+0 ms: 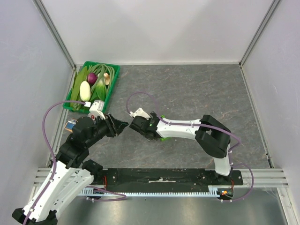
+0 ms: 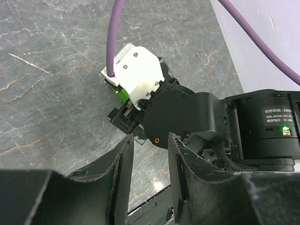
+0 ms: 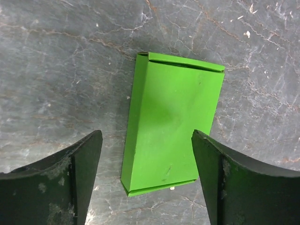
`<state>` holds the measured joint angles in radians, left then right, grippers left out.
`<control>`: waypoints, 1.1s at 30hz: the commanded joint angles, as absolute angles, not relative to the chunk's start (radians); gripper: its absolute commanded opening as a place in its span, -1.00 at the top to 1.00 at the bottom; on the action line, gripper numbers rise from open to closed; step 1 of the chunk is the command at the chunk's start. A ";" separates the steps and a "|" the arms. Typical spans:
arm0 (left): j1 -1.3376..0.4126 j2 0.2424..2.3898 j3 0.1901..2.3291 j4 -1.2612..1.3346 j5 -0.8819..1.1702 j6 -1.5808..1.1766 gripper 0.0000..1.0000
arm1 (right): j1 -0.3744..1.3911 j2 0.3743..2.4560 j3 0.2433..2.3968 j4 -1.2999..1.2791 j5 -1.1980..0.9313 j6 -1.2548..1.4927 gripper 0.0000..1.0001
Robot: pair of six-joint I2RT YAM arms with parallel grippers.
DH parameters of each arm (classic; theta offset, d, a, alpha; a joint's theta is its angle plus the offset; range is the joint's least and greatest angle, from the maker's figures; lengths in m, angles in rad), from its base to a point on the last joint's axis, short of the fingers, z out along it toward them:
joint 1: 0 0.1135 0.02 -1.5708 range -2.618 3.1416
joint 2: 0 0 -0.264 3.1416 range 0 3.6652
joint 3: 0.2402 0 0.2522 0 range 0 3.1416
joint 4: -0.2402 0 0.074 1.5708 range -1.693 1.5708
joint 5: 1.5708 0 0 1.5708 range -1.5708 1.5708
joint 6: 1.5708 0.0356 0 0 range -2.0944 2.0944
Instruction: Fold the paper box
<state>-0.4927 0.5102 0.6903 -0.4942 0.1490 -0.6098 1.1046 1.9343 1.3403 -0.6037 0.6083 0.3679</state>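
Note:
The paper box (image 3: pixel 171 122) is a bright lime-green card folded into a flat closed rectangle with its end flaps tucked in. It lies on the grey marbled table (image 3: pixel 56 70). My right gripper (image 3: pixel 146 136) hovers over its near end, open, one finger on each side and neither touching it. In the top view the right arm (image 1: pixel 180 126) covers most of the box. My left gripper (image 2: pixel 151 138) is open with nothing held between its fingers. It points at the right wrist (image 2: pixel 187 112) from close by, and the two grippers (image 1: pixel 119 126) (image 1: pixel 137 125) nearly meet.
A green crate (image 1: pixel 114 86) of vegetables stands at the back left against the wall. A small blue and orange object (image 1: pixel 70 125) lies by the left wall. Purple cables (image 1: pixel 140 96) loop over both arms. White walls close in three sides.

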 commanded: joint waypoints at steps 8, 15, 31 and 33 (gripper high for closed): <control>-0.492 0.500 0.730 -0.528 0.178 -0.572 0.18 | 1.086 1.990 1.335 -0.589 0.692 0.373 -0.32; -0.492 0.495 0.742 -0.532 0.183 -0.558 0.20 | 1.023 1.948 1.247 -0.522 0.652 0.315 -0.15; -0.492 0.503 0.747 -0.480 0.314 -0.503 0.22 | 0.570 1.937 1.149 -0.445 0.753 0.056 -0.02; -0.492 0.505 0.744 -0.471 0.337 -0.488 0.22 | 0.522 1.953 1.154 -0.440 0.764 0.020 0.01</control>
